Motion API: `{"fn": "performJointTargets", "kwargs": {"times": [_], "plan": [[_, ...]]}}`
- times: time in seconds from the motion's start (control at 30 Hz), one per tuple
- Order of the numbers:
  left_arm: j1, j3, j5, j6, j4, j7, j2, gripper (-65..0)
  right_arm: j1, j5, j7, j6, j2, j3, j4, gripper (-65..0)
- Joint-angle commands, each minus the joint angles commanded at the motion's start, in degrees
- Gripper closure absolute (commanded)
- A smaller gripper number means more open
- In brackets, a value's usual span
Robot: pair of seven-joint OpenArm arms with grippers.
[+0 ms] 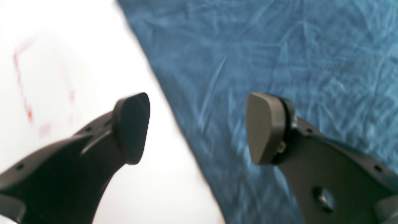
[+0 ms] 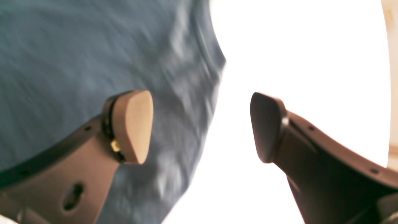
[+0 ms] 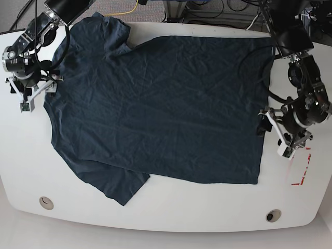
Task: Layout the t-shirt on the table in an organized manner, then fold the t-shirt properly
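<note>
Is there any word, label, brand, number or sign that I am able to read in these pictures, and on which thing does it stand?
None can be read.
t-shirt: plain, no print visible.
table: only red tape marks, no letters.
left gripper and right gripper: no readable marking.

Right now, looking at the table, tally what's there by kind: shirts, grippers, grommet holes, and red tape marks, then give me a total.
T-shirt: 1, dark navy, spread flat
Grippers: 2, left gripper and right gripper, jaws open on both
Grommet holes: 2, one and another
Red tape mark: 1
Total: 6
</note>
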Motion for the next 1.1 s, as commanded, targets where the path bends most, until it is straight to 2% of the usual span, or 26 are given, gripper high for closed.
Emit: {"fn": "performJointTargets", "kwargs": {"times": [0.2,0.33,0.43,0.67,1.1], "plan": [[5.63,-10.02,-10.99,0.0,3.08,5.19,0.0,-45.1,-4.04,0.0,-4.66,0.0,-1.32,4.75,-0.18,-46.8],[8.79,-13.45,-16.0,0.0,4.4,7.12,0.0,-45.1,-6.95,0.53,-4.92,0.0,-1.49,5.1,-0.35,-46.8],[10.73,-15.82,-18.64,0.0,5.36,8.79,0.0,-45.1,-9.32,3.43,-5.36,0.0,-1.49,5.1,-0.97,-46.8],[13.19,-18.64,-21.1,0.0,6.24,10.73,0.0,-45.1,-12.84,12.22,-6.37,0.0,-1.49,4.75,-4.13,-46.8],[16.35,-20.75,-21.45,0.0,6.24,10.64,-0.18,-45.1,-13.01,14.95,-6.15,0.0,-1.05,4.66,-14.07,-46.8]]}}
